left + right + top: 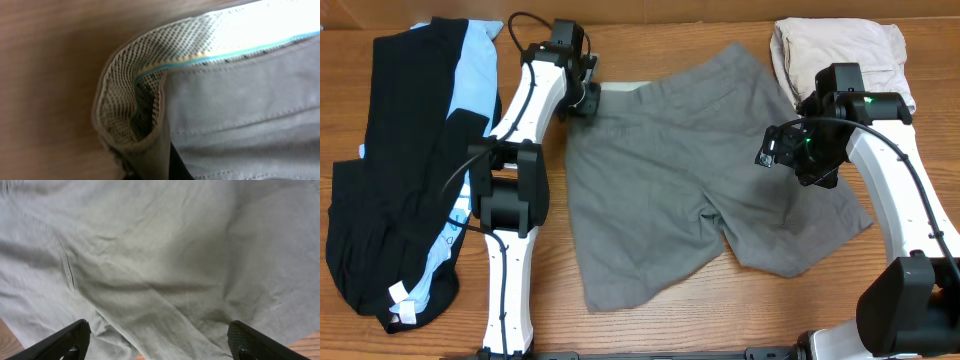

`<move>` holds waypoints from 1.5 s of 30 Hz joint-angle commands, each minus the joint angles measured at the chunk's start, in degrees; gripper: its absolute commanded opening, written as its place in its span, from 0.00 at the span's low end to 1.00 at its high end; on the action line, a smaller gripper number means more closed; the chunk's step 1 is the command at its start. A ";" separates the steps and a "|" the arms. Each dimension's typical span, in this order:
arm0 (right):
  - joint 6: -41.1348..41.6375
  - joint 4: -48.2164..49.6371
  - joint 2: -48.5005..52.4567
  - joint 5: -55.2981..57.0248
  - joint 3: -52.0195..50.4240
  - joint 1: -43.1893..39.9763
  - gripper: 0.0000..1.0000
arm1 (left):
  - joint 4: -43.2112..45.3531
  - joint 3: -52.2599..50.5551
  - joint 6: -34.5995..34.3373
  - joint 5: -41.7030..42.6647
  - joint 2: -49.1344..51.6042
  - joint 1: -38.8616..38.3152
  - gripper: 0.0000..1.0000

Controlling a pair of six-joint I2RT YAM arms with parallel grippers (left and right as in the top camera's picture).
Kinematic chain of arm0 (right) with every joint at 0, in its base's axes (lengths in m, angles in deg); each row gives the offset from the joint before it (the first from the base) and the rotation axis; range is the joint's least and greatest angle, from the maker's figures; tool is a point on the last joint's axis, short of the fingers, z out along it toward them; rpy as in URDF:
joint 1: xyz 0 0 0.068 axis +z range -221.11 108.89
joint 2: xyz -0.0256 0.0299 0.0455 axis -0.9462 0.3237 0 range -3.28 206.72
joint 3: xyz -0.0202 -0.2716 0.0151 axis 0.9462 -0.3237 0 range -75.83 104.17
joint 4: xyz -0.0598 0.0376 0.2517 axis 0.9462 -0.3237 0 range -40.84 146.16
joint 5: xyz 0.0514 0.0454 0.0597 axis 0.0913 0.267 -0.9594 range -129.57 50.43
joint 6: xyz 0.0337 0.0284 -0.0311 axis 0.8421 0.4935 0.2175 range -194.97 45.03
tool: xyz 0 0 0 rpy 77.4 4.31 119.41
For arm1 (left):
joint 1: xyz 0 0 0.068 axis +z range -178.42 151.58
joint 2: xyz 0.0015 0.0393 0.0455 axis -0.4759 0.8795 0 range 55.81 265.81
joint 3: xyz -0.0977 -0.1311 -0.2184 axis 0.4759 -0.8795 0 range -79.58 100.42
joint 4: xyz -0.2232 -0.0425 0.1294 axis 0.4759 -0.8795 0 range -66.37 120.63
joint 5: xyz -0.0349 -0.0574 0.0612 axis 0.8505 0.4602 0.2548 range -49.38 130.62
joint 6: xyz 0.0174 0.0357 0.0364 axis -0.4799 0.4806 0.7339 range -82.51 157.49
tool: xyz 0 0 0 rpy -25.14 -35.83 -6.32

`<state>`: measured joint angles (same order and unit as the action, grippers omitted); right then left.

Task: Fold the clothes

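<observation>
At the left wrist only, shorts [240,115] show seemingly mesh, teal-piped lining [150,55].

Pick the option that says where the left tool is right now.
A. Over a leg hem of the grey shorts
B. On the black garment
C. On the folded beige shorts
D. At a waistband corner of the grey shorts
D: the overhead view shows the left tool at the corner of the grey shorts, and the left wrist view is filled by the waistband.
</observation>
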<state>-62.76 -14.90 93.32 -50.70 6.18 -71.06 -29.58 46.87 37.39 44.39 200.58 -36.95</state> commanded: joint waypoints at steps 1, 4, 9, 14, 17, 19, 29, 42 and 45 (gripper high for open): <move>-0.02 0.79 -0.79 0.33 0.76 0.33 0.91 | -8.52 0.48 -8.11 -7.91 1.09 5.44 0.04; -0.02 1.90 -0.76 -0.98 0.76 0.52 0.91 | -15.45 0.52 -8.13 -9.18 1.05 9.18 0.04; 0.02 4.31 -0.68 -2.03 0.72 2.01 0.90 | -23.30 0.50 -8.09 -10.32 1.05 16.28 0.04; 0.68 6.12 -0.22 -2.01 0.70 4.04 0.90 | -27.34 0.52 -1.97 -2.32 1.05 20.61 0.44; 3.04 6.67 -0.20 -2.03 0.72 4.11 0.91 | -28.48 0.94 0.35 -0.66 0.94 20.87 0.49; 4.33 6.78 -0.20 -1.88 0.70 4.00 0.91 | -29.11 2.45 0.55 -0.13 0.83 20.20 0.51; 7.80 6.29 0.46 -0.46 0.42 3.41 0.91 | -22.60 23.19 16.74 7.04 -2.01 6.75 0.82; 7.54 6.27 0.57 1.70 0.39 3.41 0.92 | -5.60 22.51 23.02 4.61 6.05 -6.88 0.87; 7.54 6.29 0.57 2.14 0.39 3.41 0.92 | -9.31 22.51 26.36 4.61 7.58 -8.37 0.83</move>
<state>-55.50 -8.94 93.56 -49.70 6.18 -67.36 -36.88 69.02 59.07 49.42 204.99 -44.30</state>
